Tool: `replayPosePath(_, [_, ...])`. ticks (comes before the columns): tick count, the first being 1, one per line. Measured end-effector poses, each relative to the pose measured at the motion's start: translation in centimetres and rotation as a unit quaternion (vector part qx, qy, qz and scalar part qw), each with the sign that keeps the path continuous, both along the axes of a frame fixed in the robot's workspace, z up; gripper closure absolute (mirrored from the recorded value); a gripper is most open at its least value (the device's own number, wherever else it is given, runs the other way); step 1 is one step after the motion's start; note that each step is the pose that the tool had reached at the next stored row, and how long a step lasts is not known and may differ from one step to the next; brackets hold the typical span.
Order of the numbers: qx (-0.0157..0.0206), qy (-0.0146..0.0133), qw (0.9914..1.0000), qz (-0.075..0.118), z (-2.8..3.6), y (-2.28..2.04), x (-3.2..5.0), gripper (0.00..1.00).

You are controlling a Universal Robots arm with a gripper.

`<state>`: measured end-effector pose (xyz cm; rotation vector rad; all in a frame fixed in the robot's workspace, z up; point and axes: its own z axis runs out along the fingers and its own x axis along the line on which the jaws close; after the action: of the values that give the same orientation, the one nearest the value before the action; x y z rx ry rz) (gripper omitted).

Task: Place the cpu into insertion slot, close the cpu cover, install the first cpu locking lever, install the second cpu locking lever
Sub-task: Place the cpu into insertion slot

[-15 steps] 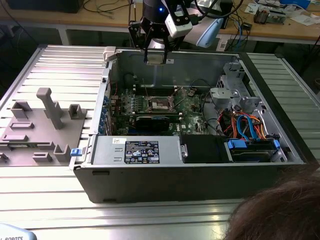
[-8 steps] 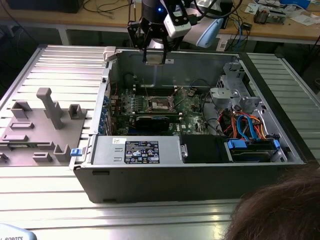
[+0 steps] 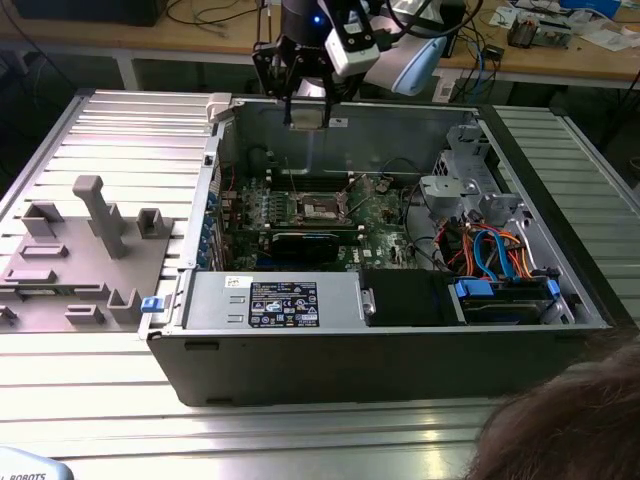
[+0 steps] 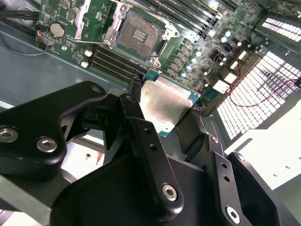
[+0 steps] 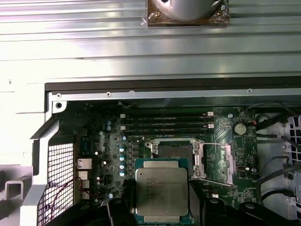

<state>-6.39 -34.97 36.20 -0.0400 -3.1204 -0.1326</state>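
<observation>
About level with the rim of the open case [image 3: 380, 355], the cpu [image 5: 161, 190] hangs flat with its metal top toward the wrist cameras, clamped at two opposite edges by the black fingers [image 4: 135, 101] of the gripper [image 3: 305, 105]. Down on the green board [image 4: 66, 14] the slot [image 5: 171, 150] lies uncovered and apart from the chip, its cover [image 5: 229, 165] swung open beside it. In the exterior view the gripper is over the case's far wall, and the case rests on a ribbed metal table [image 3: 100, 390].

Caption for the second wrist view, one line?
Gripper holding the cpu, with the empty insertion slot on the motherboard beyond.
</observation>
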Motion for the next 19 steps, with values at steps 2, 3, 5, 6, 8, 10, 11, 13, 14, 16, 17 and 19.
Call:
replayPosePath(2, [0.0,0.0,1.0,0.0,-0.02,0.0,-0.04,0.46])
replayPosePath(3, [0.0,0.0,1.0,0.0,-0.02,0.0,-0.06,0.46])
replayPosePath(5, [0.0,0.0,1.0,0.0,-0.03,0.0,-0.11,0.46])
replayPosePath(6, [0.0,0.0,1.0,0.0,-0.03,0.0,-0.13,0.46])
replayPosePath(8, [0.0,0.0,1.0,0.0,-0.04,0.0,-0.19,0.46])
replayPosePath(10, [0.0,0.0,1.0,0.0,-0.05,0.0,-0.25,0.46])
replayPosePath(11, [0.0,0.0,1.0,0.0,-0.05,0.0,-0.27,0.46])
replayPosePath(13, [0.0,0.0,1.0,0.0,-0.06,0.0,-0.34,0.46])
replayPosePath(14, [0.0,0.0,1.0,0.0,-0.06,0.0,-0.37,0.46])
replayPosePath(16, [0.0,0.0,1.0,0.0,-0.07,0.0,-0.4,0.46])
replayPosePath(17, [0.0,0.0,1.0,0.0,-0.07,0.0,-0.43,0.46])
replayPosePath(19, [0.0001,0.0,1.0,0.0,-0.08,0.0,-0.5,0.46])
